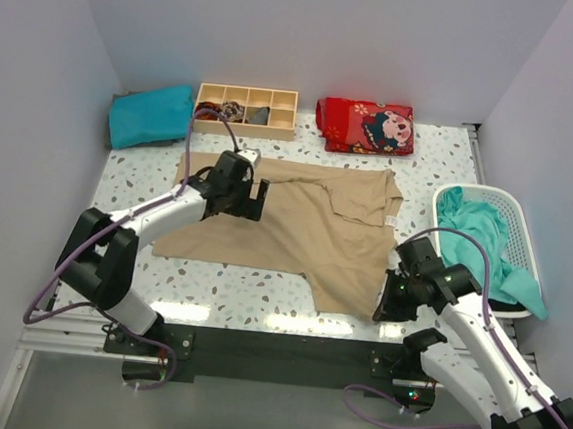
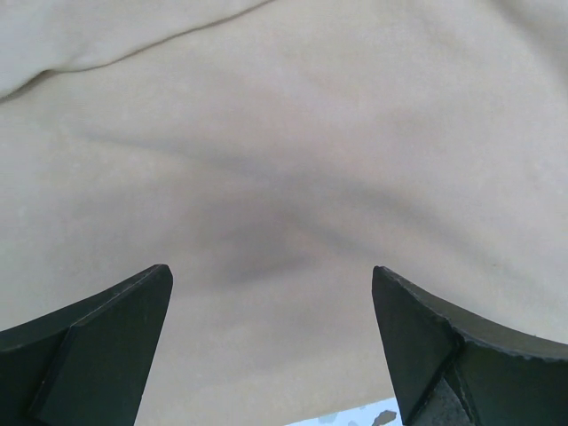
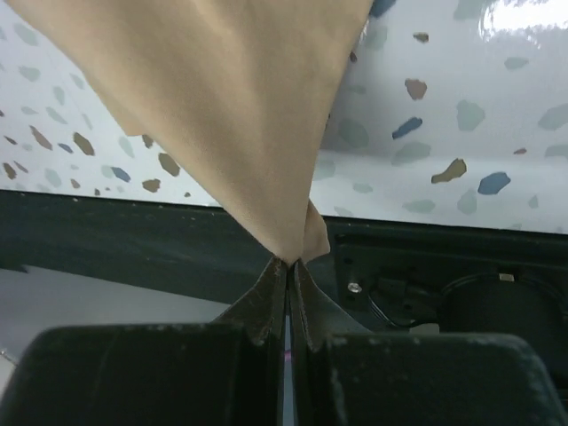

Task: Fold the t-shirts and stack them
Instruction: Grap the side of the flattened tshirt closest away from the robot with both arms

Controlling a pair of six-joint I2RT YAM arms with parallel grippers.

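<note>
A tan-beige t-shirt (image 1: 296, 225) lies spread across the middle of the speckled table, its near right corner drawn toward the front edge. My right gripper (image 1: 386, 312) is shut on that corner, and the right wrist view shows the tan cloth (image 3: 240, 115) pinched between the closed fingertips (image 3: 288, 264). My left gripper (image 1: 248, 199) hovers open over the shirt's left part; its wrist view is filled with tan cloth (image 2: 293, 160) between two spread fingers (image 2: 444, 337). A folded teal t-shirt (image 1: 152, 114) lies at the back left. More teal t-shirts (image 1: 480, 237) are heaped in a basket at right.
A white laundry basket (image 1: 519, 217) stands at the right edge. A wooden compartment tray (image 1: 246, 110) and a folded red patterned cloth (image 1: 366, 127) sit along the back. The table's dark front rail (image 1: 284, 355) runs under the right gripper.
</note>
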